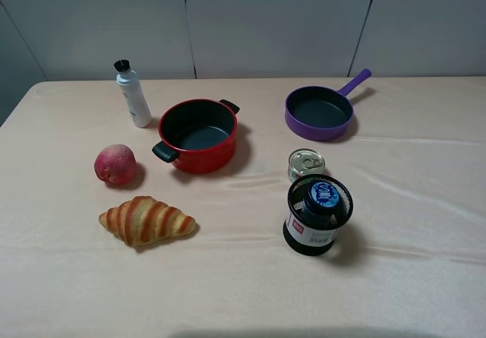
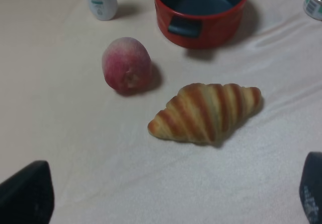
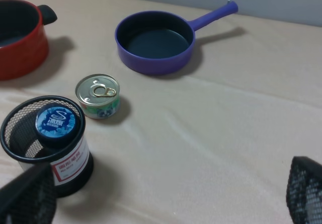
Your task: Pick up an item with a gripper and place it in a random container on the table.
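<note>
Exterior high view: jar [image 1: 323,194] stands upright inside mesh cup [image 1: 319,215], delivered; left gripper [image 2: 171,196] and right gripper [image 3: 166,196] spread wide, empty.

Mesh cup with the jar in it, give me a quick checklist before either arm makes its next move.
1. Jar inside the mesh cup: ok, blue lid shows below the rim.
2. Cup upright on the table: ok.
3. Left claw open and empty: ok, fingers apart, nothing between them.
4. Right claw open and empty: ok, fingers apart at the frame edges.
5. Tin can apart from the cup: ok, table shows between them.
6. Red pot and purple pan empty: ok.
</note>
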### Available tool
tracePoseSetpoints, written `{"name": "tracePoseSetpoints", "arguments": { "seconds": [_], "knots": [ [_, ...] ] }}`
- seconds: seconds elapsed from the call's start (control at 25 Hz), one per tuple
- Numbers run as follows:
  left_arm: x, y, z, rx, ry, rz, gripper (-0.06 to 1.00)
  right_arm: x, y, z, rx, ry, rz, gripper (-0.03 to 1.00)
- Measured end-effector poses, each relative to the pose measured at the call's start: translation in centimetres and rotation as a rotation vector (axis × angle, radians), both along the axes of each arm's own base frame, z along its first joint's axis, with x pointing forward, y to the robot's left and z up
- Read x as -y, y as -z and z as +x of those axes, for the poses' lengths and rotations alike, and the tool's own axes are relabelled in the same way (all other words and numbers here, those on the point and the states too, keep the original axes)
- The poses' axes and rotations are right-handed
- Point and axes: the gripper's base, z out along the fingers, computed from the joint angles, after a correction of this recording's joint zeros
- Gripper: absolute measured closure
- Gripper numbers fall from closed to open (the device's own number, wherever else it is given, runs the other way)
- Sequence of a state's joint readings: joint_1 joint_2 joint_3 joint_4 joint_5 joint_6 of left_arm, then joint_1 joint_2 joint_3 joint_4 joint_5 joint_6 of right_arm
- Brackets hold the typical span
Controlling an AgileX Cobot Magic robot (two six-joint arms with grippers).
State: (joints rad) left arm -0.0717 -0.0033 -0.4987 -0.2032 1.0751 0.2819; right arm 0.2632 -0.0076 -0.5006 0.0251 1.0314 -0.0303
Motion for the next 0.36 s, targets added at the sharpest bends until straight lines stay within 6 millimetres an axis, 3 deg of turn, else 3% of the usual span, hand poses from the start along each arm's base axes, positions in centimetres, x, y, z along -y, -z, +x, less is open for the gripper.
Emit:
{"name": "tracePoseSetpoints", "arguments": {
  "seconds": [0.36],
  "knots": [
    [0.0, 0.0, 0.0, 0.0, 0.0, 0.0, -0.05, -0.01, 0.0, 0.0, 0.0, -0.001, 0.001, 0.27]
  ]
}}
